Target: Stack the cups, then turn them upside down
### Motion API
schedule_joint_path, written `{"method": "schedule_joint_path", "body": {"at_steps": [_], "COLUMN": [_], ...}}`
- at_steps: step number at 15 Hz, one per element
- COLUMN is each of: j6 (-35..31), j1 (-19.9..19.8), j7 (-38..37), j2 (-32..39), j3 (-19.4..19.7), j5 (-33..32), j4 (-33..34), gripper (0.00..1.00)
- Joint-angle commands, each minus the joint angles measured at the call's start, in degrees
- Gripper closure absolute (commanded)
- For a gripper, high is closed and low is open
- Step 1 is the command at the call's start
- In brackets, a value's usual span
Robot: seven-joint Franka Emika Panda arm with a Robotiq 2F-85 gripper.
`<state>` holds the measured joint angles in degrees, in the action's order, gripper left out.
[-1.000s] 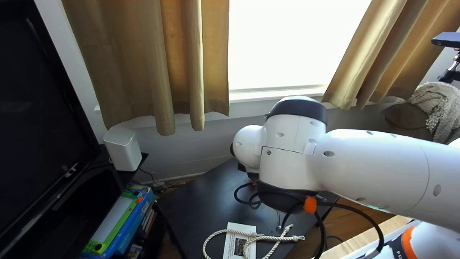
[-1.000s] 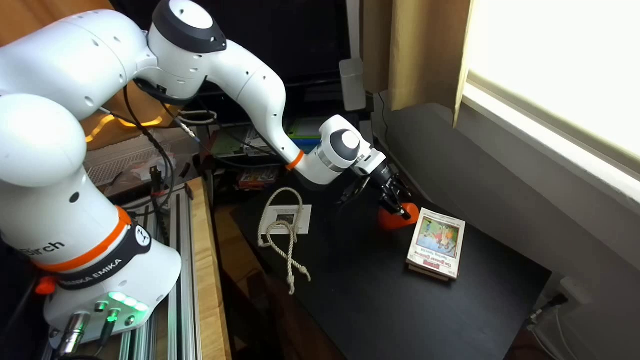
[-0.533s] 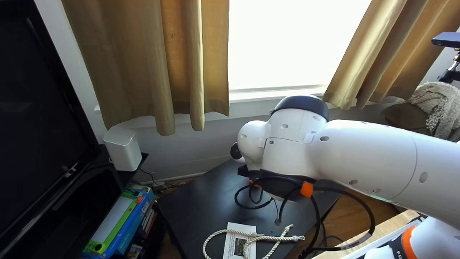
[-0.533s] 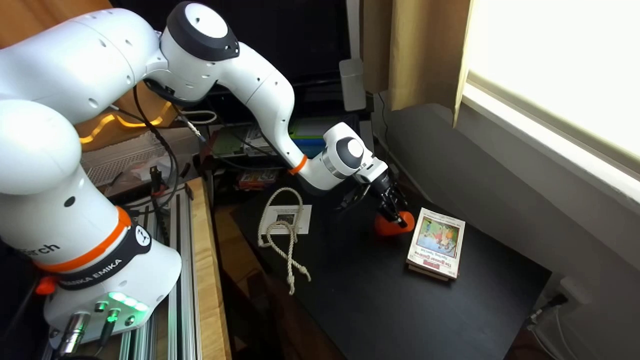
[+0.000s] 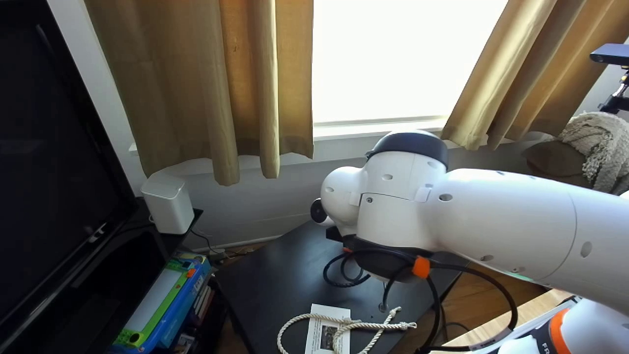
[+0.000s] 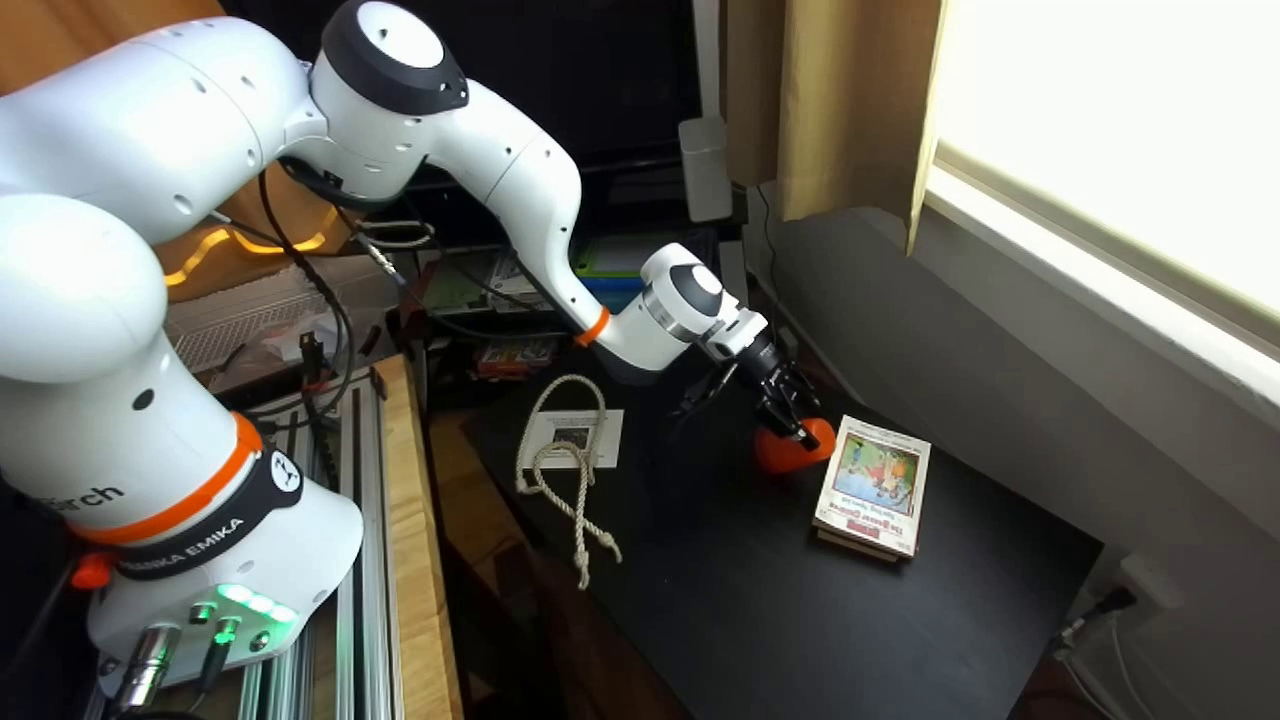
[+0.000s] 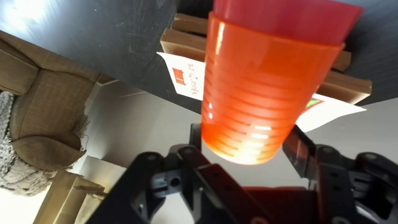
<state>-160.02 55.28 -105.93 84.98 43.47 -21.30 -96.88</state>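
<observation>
My hand (image 7: 246, 140) holds the orange cup (image 7: 258, 84), with the red cup (image 7: 286, 21) partly inside it; near to them, the books (image 6: 872, 485) are lying on the desk (image 6: 780, 600).

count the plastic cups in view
2: a tapered orange plastic cup held between the fingers, and a tapered red plastic cup nested in it, partly sticking out. More may be hidden inside.

Elbow (image 6: 385, 110) bent up high, forearm (image 6: 525, 185) sloping down to a tilted wrist (image 6: 682, 305)! And the end effector (image 7: 245, 138) has its grip, fingers (image 7: 298, 149) parted partway, one either side
</observation>
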Motion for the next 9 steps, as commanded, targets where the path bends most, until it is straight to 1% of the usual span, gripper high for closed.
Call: {"method": "schedule_joint_path", "body": {"at_steps": [1, 3, 5, 9], "j6": [4.4, 7.4, 10.5, 16.5], "j1": [0.0, -0.7, -1.8, -4.6], "j7": [-11.7, -19.1, -24.4, -31.2], "j2": [0.3, 0.2, 0.2, 0.1], "j3": [-0.6, -1.5, -3.2, -7.6], "j5": [-10.7, -17.9, -23.1, -30.7], "j4": [0.9, 2.2, 3.8, 6.9], "gripper": [0.58, 0.58, 0.58, 0.58]}}
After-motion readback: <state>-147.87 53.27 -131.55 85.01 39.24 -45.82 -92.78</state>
